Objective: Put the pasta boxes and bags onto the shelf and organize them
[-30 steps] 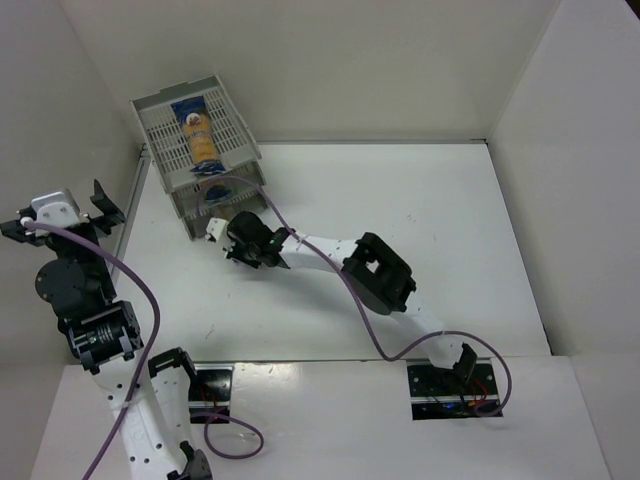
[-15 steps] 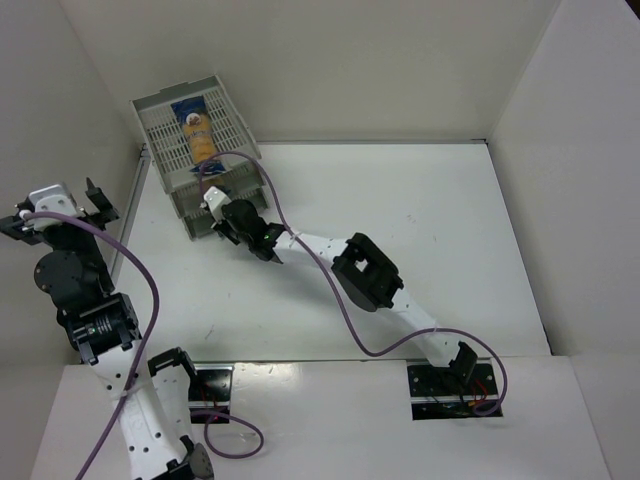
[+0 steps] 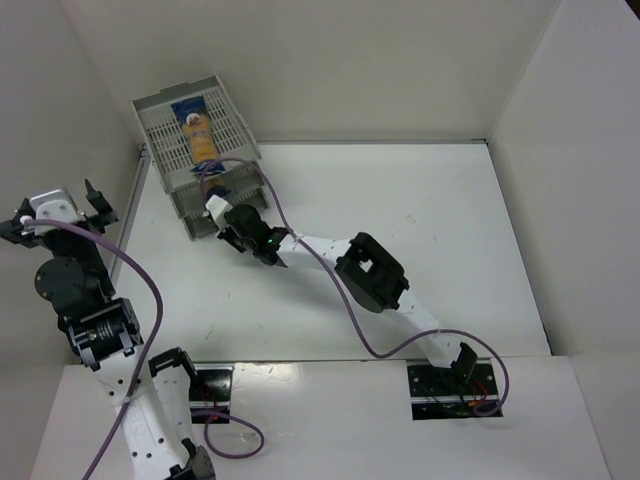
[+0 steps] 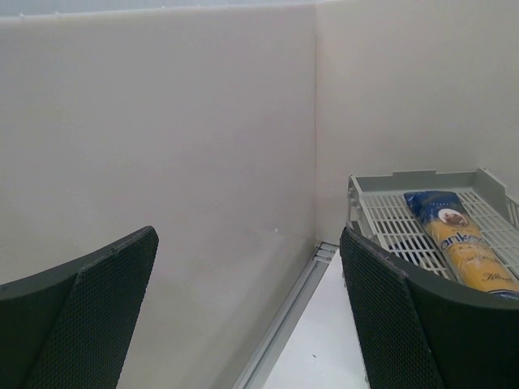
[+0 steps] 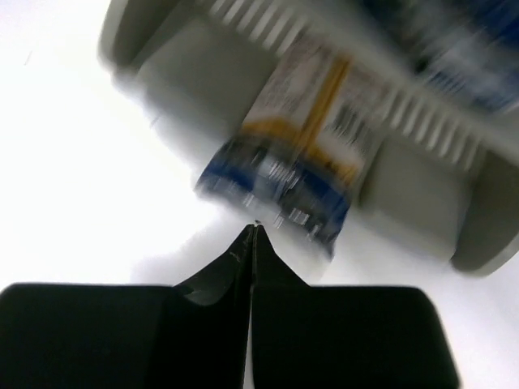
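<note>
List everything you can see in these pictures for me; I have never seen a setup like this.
shelf: one, light grey, stacked slatted trays, far left corner of the table
top pasta packet: one, dark blue ends with an orange-yellow middle, lying in the top tray
lower pasta packet: one, same colours, its end poking out of a lower tier
table: one, white, under everything
walls: white, around the table
cables: two, purple, running along the arms
left gripper: one, black, open and empty, raised by the left wall
right gripper: one, black, shut and empty, just in front of the lower packet's end
</note>
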Tool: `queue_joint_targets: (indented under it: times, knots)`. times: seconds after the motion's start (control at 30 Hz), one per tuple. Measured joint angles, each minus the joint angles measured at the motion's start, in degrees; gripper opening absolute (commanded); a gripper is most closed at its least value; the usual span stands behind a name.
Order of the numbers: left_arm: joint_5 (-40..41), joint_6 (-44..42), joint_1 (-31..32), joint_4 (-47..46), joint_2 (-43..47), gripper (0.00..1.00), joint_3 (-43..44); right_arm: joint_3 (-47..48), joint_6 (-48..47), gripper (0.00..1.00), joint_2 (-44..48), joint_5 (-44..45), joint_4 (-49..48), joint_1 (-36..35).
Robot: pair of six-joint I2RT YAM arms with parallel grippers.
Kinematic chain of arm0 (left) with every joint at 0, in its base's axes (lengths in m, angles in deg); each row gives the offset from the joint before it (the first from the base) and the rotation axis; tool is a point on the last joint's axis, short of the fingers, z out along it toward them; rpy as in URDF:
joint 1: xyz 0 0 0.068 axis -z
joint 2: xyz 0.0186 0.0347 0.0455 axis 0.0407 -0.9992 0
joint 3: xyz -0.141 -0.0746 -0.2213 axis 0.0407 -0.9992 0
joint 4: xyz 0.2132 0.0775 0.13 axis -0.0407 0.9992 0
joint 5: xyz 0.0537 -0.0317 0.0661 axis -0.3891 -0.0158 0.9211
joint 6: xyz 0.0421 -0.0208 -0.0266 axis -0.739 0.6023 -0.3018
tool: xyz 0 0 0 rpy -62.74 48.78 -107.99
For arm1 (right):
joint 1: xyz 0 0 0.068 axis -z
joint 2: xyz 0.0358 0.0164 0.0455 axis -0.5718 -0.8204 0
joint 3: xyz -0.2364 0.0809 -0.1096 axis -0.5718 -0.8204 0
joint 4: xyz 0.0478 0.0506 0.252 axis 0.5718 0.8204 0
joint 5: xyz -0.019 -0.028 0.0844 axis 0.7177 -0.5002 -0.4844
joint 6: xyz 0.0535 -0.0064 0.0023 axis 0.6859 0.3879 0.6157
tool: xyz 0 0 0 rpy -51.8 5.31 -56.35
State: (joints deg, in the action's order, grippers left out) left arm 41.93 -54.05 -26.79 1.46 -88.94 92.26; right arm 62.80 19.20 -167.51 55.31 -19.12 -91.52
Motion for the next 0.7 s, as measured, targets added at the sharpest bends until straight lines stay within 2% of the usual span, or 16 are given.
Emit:
queue_joint_targets:
  times: [0.07, 0.13, 0.23, 0.27, 0.37, 0.5, 0.57, 0.7]
  knots:
    - [0.11, 0.17, 0.02, -0.04, 0.90, 1.00, 0.00, -2.12, -0.94, 0.00, 2.12, -2.47, 2.78, -0.20]
    - [0.70, 0.37, 0.04, 0.02, 2.14, 1.00, 0.00, -4.33, -1.70, 0.09, 5.11, -5.31, 6.43, -0.59]
    - [2.71, 1.66, 0.52, -0.04, 4.66, 1.00, -0.09, -12.09, -4.37, 0.68, 14.08, -9.09, 12.26, -1.33]
    - [3.58, 1.92, 0.92, -0.11, 5.57, 1.00, -0.11, -15.52, -6.43, 1.00, 18.27, -10.01, 14.95, -1.51]
    - [6.29, 2.91, 2.25, -0.13, 7.87, 1.00, -0.55, -28.04, -16.00, 1.00, 33.31, -10.38, 21.14, -1.88]
    - [10.80, 2.91, 4.28, -0.20, 9.03, 1.00, -1.27, -46.18, -25.86, 1.00, 56.46, -4.42, 28.81, -0.33]
    - [12.92, 2.84, 5.14, -0.15, 9.31, 1.00, -2.03, -51.67, -28.89, 1.00, 66.25, -2.01, 32.98, 5.88]
    - [16.22, 2.69, 6.38, 0.15, 9.81, 1.00, -3.72, -53.37, -30.93, 1.00, 78.71, 2.75, 36.59, 26.51]
